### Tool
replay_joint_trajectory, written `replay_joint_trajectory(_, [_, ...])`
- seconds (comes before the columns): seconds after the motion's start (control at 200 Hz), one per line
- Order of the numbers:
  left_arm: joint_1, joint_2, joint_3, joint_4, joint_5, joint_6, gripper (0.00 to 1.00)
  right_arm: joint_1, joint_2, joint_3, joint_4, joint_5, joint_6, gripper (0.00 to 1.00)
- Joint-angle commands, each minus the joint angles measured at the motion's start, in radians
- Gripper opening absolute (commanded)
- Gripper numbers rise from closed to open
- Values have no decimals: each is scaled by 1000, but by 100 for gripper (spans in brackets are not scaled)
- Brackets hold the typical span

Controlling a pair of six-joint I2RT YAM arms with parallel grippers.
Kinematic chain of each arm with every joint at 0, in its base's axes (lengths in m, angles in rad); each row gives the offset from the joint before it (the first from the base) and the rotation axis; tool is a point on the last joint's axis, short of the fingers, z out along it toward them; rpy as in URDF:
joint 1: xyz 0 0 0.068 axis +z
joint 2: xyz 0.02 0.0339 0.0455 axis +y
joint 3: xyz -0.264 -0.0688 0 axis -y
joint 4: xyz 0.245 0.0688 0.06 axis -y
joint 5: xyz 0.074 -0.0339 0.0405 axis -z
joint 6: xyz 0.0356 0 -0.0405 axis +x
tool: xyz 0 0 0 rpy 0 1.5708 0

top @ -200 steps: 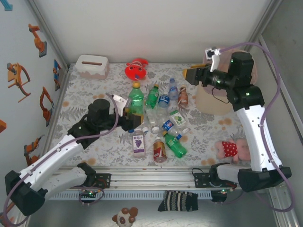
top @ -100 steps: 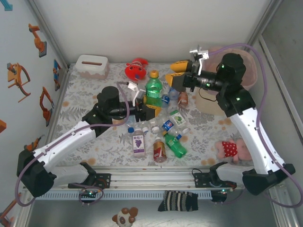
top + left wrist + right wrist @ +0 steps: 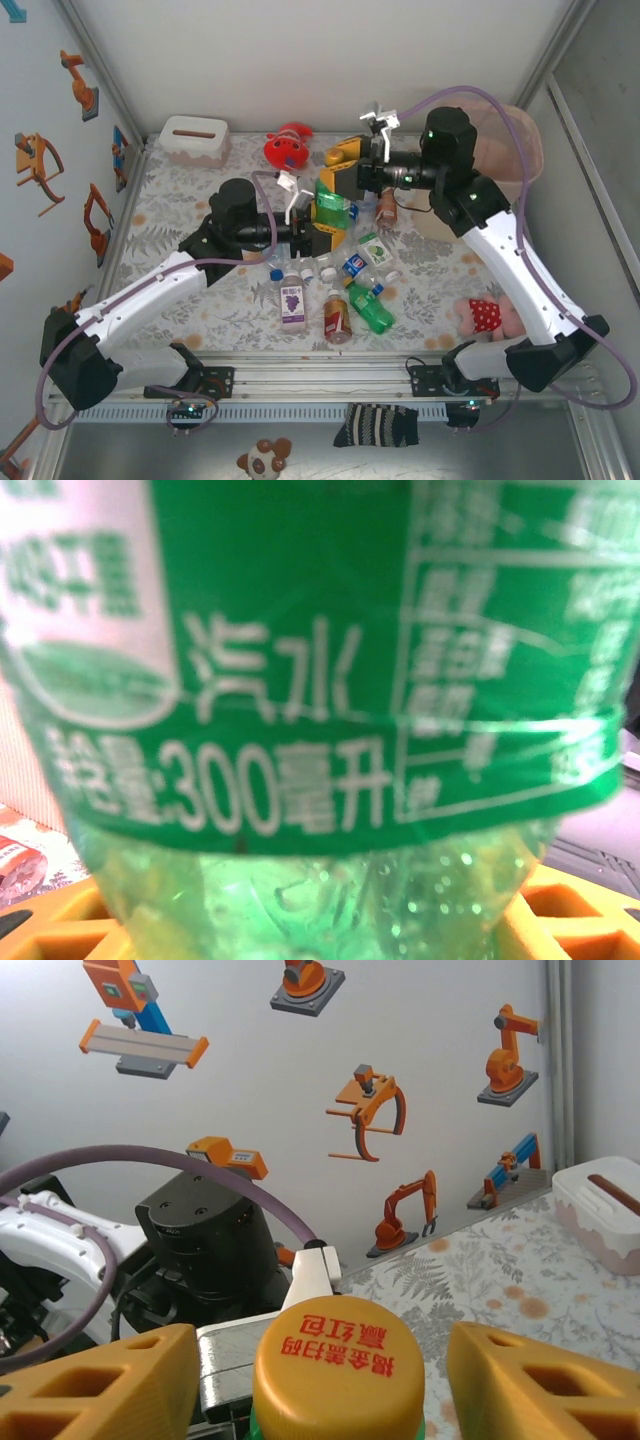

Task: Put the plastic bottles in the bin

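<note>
My left gripper [image 3: 322, 225] is shut on a green bottle [image 3: 331, 206] with a green label [image 3: 300, 680], held upright above the pile; its yellow fingers [image 3: 60, 920] show at the bottle's sides. My right gripper [image 3: 335, 172] is open around this bottle's yellow cap [image 3: 338, 1365], and its fingers [image 3: 540, 1380] stand a little apart from the cap on both sides. Several more plastic bottles [image 3: 345, 275] lie on the table below. The pale pink bin [image 3: 520, 130] stands at the back right, partly hidden by my right arm.
A white tissue box [image 3: 193, 138] and a red plush toy [image 3: 288, 148] sit at the back. A pink plush [image 3: 490, 315] lies at the front right. A wall with robot stickers [image 3: 370, 1110] runs along the left side.
My left gripper has lifted the green bottle upright off the pile. My right gripper has swung left from over the bin to the bottle's cap.
</note>
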Motion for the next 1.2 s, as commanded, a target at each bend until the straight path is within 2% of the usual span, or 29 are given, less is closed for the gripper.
replay_joint_trajectory(0.0, [-6,-9,34,4,23,39,46,5,-4,40,-2,33,-5,55])
replay_joint_trajectory(0.18, [-6,-10,35,-6,11,48,47,7,1,44,-34,45,-14,37])
replay_joint_trajectory(0.386, [-6,-5,37,-8,-2,52,48,7,-6,47,-53,52,-29,25])
replay_joint_trajectory(0.481, [-7,-9,33,-9,-21,52,54,7,-7,57,-73,66,-39,22])
replay_joint_trajectory(0.626, [-6,-24,24,-14,-67,56,71,7,-10,81,-112,117,-55,20])
replay_joint_trajectory(0.726, [-7,-40,16,-29,-100,66,77,6,-10,106,-163,176,-91,19])
replay_joint_trajectory(0.851, [-6,-64,4,-55,-161,78,80,-24,-1,151,-234,234,-119,19])
replay_joint_trajectory(0.981, [-6,-91,-6,-91,-227,86,81,-100,13,199,-299,299,-126,19])
replay_joint_trajectory(1.197, [-5,-104,7,-218,-483,144,82,-234,58,316,-429,412,-170,18])
